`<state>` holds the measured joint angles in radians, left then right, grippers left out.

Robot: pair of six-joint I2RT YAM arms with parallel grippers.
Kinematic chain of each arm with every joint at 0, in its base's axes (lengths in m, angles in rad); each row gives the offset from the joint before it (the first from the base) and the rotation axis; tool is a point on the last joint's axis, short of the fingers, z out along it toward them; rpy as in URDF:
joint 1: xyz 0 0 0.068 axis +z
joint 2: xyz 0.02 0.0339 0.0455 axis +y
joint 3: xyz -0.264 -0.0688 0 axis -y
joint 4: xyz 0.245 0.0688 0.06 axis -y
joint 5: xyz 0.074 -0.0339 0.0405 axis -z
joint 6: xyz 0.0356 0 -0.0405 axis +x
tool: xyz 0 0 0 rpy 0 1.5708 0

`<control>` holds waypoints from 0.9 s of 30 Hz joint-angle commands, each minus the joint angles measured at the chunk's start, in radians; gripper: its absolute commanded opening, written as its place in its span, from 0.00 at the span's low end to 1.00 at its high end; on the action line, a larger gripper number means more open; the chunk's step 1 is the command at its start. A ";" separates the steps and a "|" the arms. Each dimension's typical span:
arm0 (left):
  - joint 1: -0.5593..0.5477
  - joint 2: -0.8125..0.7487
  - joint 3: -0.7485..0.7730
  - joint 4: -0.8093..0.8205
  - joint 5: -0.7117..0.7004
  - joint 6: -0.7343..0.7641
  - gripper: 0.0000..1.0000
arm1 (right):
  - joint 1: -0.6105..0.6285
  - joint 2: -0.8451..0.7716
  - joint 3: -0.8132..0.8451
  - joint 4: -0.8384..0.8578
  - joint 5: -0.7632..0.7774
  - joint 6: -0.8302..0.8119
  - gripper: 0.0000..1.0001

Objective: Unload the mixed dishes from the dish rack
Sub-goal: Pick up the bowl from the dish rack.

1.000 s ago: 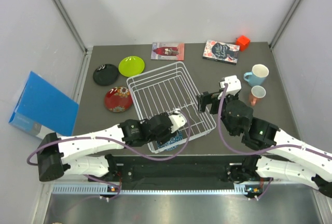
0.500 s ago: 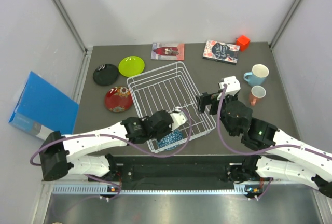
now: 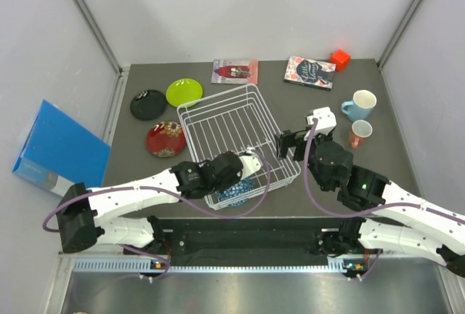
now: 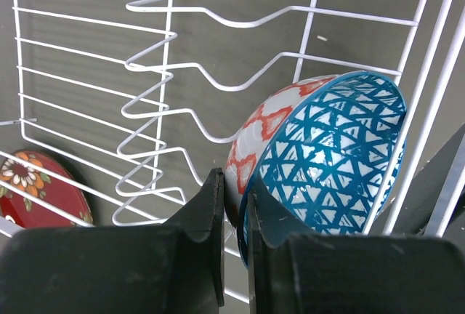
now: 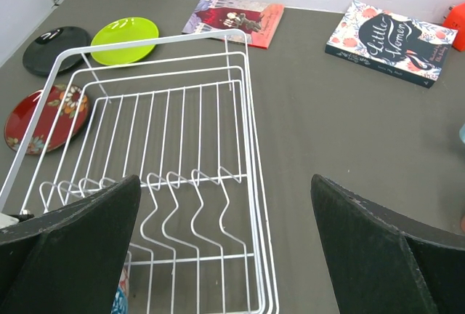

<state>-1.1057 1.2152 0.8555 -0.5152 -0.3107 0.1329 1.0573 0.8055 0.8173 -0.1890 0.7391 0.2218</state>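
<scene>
One bowl [image 4: 327, 161] in rack [image 3: 229, 121]; three plates [image 3: 165, 139] outside.

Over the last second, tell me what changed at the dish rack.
The left gripper shifted slightly toward the back and closed on the rim of the blue-patterned bowl, which stands on edge in the near corner of the dish rack. The right gripper stayed open beside the rack. The lime green plate, black plate, red patterned plate, light blue mug and salmon-pink cup did not move.
</scene>
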 commanded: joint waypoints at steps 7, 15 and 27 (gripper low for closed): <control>-0.002 -0.065 0.112 0.021 0.171 -0.072 0.00 | -0.010 -0.015 -0.004 0.031 -0.003 0.024 1.00; -0.011 -0.085 0.028 0.115 0.119 -0.081 0.00 | -0.011 -0.013 -0.027 0.025 -0.006 0.053 1.00; -0.036 -0.088 -0.070 0.225 0.012 -0.095 0.00 | -0.120 0.151 -0.046 -0.066 -0.060 0.267 1.00</control>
<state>-1.1301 1.1728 0.7891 -0.4549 -0.3138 0.1223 0.9878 0.9127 0.7670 -0.2310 0.7113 0.3985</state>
